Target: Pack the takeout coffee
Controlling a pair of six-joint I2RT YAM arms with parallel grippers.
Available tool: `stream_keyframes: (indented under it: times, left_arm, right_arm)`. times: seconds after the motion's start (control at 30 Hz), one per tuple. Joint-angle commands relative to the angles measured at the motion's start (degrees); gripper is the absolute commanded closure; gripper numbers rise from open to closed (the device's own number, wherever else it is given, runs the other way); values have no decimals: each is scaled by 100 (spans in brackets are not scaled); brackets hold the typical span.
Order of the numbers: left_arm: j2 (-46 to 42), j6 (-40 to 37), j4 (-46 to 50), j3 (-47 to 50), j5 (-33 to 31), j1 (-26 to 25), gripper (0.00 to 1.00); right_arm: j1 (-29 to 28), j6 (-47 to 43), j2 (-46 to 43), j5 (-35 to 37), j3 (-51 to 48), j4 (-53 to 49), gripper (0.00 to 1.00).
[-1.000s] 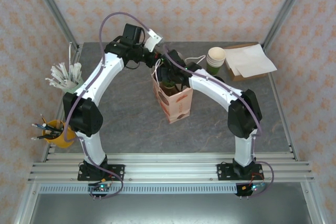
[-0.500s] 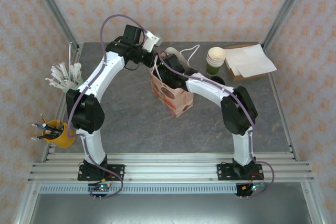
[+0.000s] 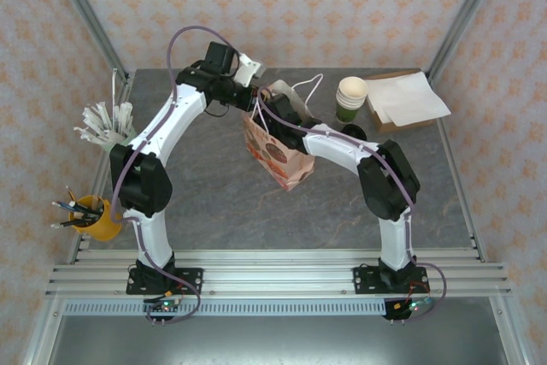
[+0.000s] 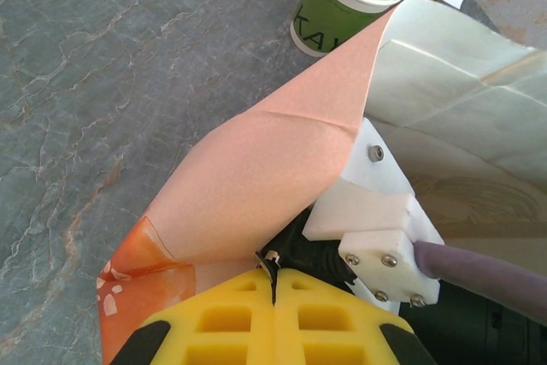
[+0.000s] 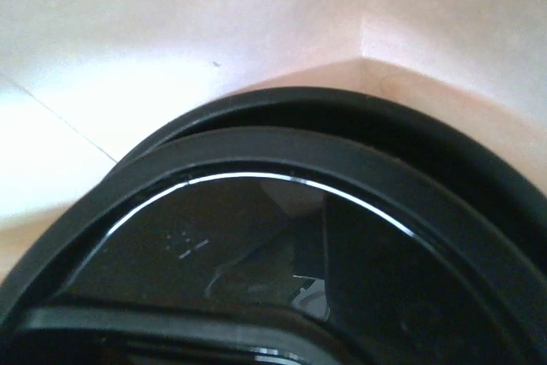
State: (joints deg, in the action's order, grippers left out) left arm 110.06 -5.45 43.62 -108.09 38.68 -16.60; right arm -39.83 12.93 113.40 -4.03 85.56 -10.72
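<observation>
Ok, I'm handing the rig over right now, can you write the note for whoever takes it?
Left end effector: shut on the paper bag's rim, holding its mouth open.
Right end effector: down inside the bag, fingers hidden; grip cannot be told.
Coffee: black lid seen inside the bag from the right wrist; cup beneath hidden.
Done: coffee appears bagged.
Left: likely release the bag, then withdraw the right arm.

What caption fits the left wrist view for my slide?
Left jaws shut on the rim of the paper bag, stacked green cups standing beyond on the grey table.
</observation>
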Motion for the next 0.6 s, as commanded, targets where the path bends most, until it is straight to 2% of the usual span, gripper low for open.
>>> stream_keyframes:
  times: [0.0,0.3,0.4,0.57]
  left_arm:
    - [76,245,-491,-486,-157,-36,100]
    - [-26,447,-621,-351,-417,-71,100]
    - [-287,426,-859,-198,-465,-123,100]
    - [-249,442,-859,-238,-424,-143,100]
  right_arm:
    - [-130,-129,119,-204,-337,-265,61]
    - [-181,-185,-159,28,-568,9,63]
    - [-183,-161,-329,115,-736,243,63]
    - [-183,-86,-327,321,-955,656,63]
